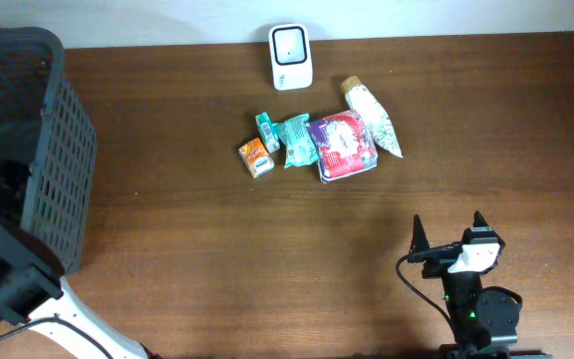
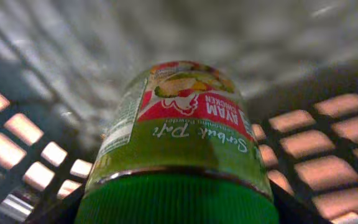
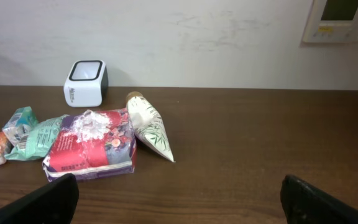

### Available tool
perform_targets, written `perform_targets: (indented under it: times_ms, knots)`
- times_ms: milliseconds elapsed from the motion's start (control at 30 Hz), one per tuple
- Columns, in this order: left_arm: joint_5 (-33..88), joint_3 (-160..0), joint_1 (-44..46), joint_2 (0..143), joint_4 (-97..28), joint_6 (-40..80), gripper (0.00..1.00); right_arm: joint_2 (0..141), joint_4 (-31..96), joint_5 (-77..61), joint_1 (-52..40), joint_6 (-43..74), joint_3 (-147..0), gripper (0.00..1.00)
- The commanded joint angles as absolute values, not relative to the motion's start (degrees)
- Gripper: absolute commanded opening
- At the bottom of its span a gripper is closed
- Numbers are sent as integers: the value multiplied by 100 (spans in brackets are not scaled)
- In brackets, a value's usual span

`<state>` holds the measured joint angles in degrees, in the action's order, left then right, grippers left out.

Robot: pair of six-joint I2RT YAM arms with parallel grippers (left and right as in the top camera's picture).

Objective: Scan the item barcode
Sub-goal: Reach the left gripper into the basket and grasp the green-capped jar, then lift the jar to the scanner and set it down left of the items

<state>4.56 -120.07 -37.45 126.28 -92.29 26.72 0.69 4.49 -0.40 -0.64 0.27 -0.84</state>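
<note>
1. A black plastic mesh basket (image 1: pixel 63 170) stands at the left edge of the dark brown wooden counter (image 1: pixel 217 259).
2. The left arm (image 1: pixel 8 274) sits beside the basket's near wall. In the overhead view its end is hidden.
3. The left wrist camera is filled by a jar with a green label and red "AYAM" print (image 2: pixel 179 143). Its green screw lid (image 2: pixel 176 202) is nearest the lens and the label reads upside down. Mesh shows on both sides and behind, so the jar seems to be inside the basket.
4. I cannot tell whether the left jaws are gripping the jar or released. Only dark slivers show at the bottom corners of that view.
5. A cluster lies mid-counter, well apart from the basket. It starts with a small orange packet (image 1: pixel 256 157), with a small teal box (image 1: pixel 267 131) just beside it.
6. A teal-green foil pouch (image 1: pixel 295 141) comes next, touching a red and purple soft packet (image 1: pixel 342 146).
7. Behind the cluster, by the wall, stands a white box-shaped barcode scanner with a dark window (image 1: pixel 290 57).
8. A white cone-shaped tube with leaf print and a tan cap (image 1: pixel 372 118) lies against the red packet's right side.
9. At the near right, the right jaws are spread wide and hold nothing. Their black fingers (image 3: pixel 48 199) frame bare counter and point toward the cluster.
</note>
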Motion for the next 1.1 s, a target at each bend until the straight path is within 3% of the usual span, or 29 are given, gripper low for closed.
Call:
perform_targets:
  times_ms: [0, 167, 433, 767, 900, 1067]
  knots:
    - [515, -13592, -3754, 12608, -9675, 2464, 58, 32, 462, 8, -113, 69, -32, 99]
    - [819, -15065, -3747, 11974, -9675, 2263, 60, 32, 462, 8, -113, 69, -32, 99]
    - [1831, -15290, -3389, 10783, -9561, 2263, 61, 32, 462, 5, -113, 67, -32, 99]
    - [676, -15187, 49, 11032, -9319, 1968, 64, 32, 462, 5, -113, 67, -32, 98]
    - [327, -14757, 1039, 11793, -9437, 1984, 65, 32, 462, 8, -113, 67, -32, 99]
    - [215, -14267, 1490, 12735, -9332, 1986, 63, 32, 462, 5, -113, 67, -32, 99]
